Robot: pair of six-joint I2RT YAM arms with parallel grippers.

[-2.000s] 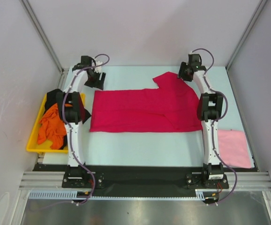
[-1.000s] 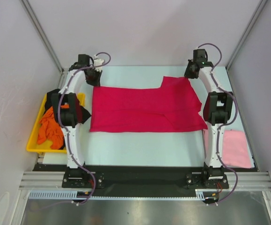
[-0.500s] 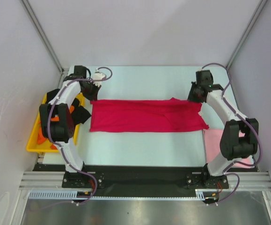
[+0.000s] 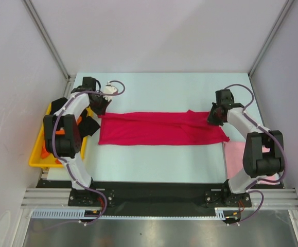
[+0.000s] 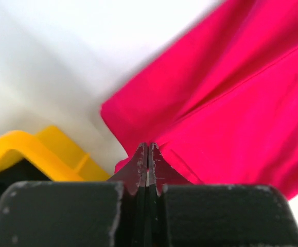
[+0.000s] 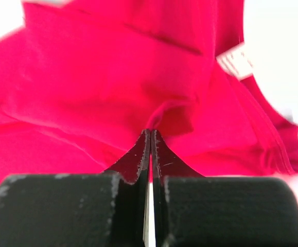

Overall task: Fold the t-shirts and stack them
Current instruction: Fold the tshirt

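Your red shirt (image 4: 161, 128) lies across the middle of the worktop (image 4: 154, 164) as a long, narrow band. Its long axis runs left to right, parallel to the near edge, and a lengthwise fold line runs down the band.

Your left claw (image 4: 98, 109) is closed on the band's far left corner, just beside the yellow tray (image 4: 38, 163). In the left wrist view its tips meet with red cloth pinched between them. Your right claw (image 4: 214, 117) is clamped on the far edge at the right end, where the cloth puckers up into the closed tips.

A white label (image 6: 234, 59) shows in the right wrist view, which puts the neck end at the right. That end is wider and uneven, and its near corner tapers to a point close to the pink shirt (image 4: 234, 159). The left end is squared off.

The pink shirt lies flat at the worktop's near right corner, partly hidden by your right arm. The orange shirt (image 4: 46, 150) sits bunched in the tray behind your left arm. The black shirt (image 4: 57, 105) spills over the tray's far and right rims, toward the red shirt's left end. You cannot tell whether those two touch.
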